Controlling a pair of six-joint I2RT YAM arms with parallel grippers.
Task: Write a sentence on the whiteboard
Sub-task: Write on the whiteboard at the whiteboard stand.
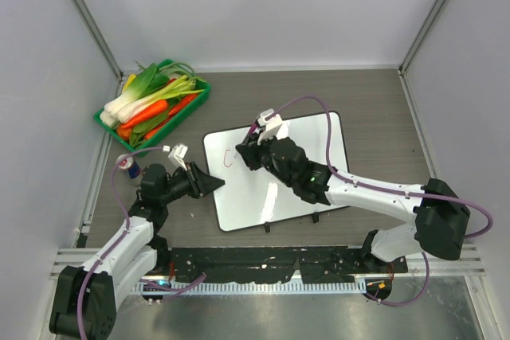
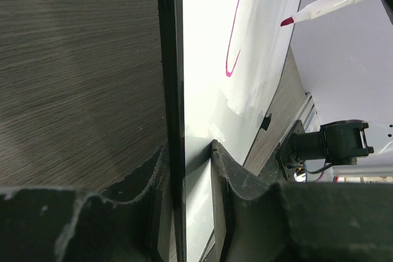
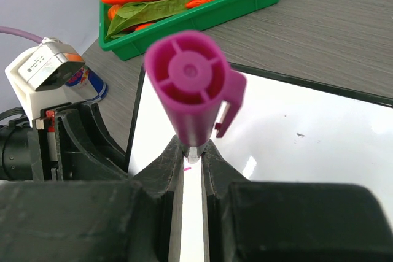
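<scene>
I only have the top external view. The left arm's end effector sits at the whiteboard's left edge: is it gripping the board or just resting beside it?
Observer: Gripping. In the left wrist view the left end effector is closed over the black-framed edge of the whiteboard, one jaw on each face.
Operator: And the right one? The arm hides what it holds.
Observer: The right wrist view shows a marker clamped in the right end effector, its purple cap pushed onto the back end.
Operator: Is it writing?
Observer: Probably not. From the left wrist, the tip appears lifted off the surface, beside a single pink curved stroke.
</scene>
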